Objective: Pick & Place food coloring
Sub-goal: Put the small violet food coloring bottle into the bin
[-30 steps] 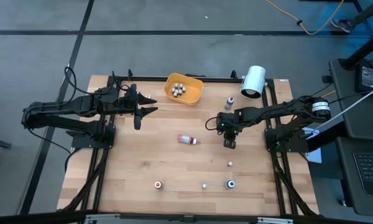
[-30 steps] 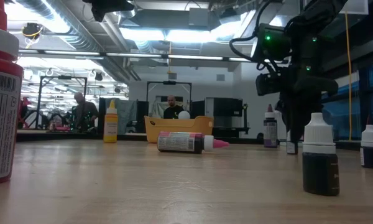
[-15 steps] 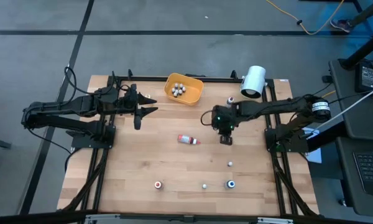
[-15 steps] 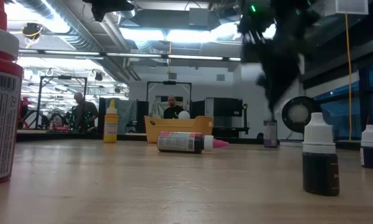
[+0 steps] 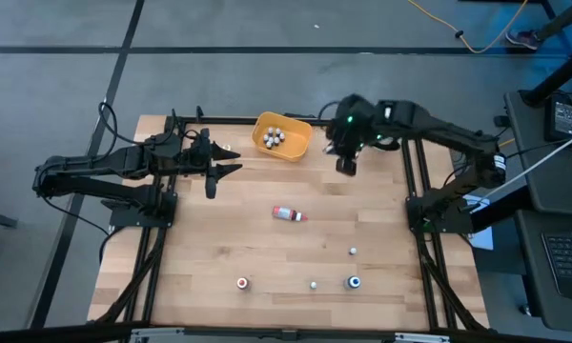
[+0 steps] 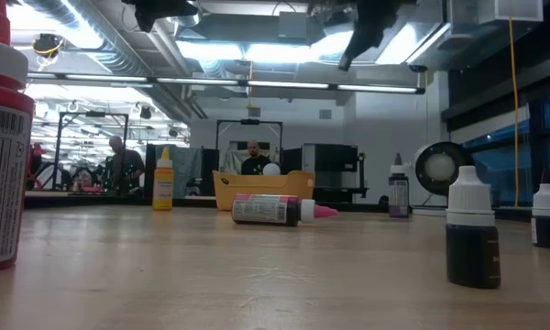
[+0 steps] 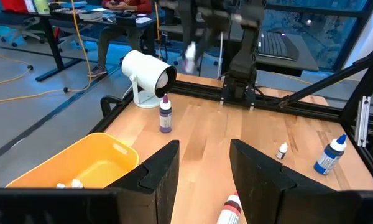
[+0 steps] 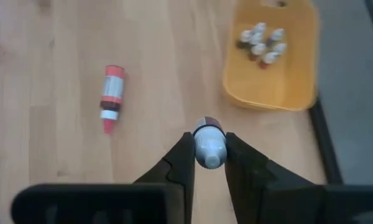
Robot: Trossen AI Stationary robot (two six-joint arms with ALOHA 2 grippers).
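Note:
My right gripper [image 5: 346, 160] hangs high over the table's far part, just right of the orange bowl [image 5: 283, 136], and is shut on a small food coloring bottle [image 8: 209, 148] with a white top. Several tiny bottles [image 8: 261, 40] stand inside the bowl. A pink-tipped bottle [image 5: 289, 214] lies on its side mid-table. Other small bottles [image 5: 353, 252] stand upright near the table's near edge [image 5: 355, 282]. A purple-topped bottle [image 7: 166, 115] stands beside the white cylinder [image 7: 146, 71]. My left gripper [image 5: 224, 162] waits open, left of the bowl. My right gripper pinches the small bottle between its two fingers, which flank its white top [image 8: 209, 154]. The fingers point down from above. The bottle is lifted clear, high above the wooden table, with its top facing the wrist camera; the lower body is hidden behind the top.
The table has a black frame rail [image 5: 267, 120] along its far edge. A red-topped bottle [image 5: 242, 283] and a tiny white one [image 5: 314, 284] stand near the near edge. Bare wood [image 5: 219, 238] lies between the pink bottle and the left side.
My right gripper has risen from the table's right middle with the bottle and swung toward the far edge, ending high beside the orange bowl. The bottle has gone from table height to lifted clear. My left arm has kept still.

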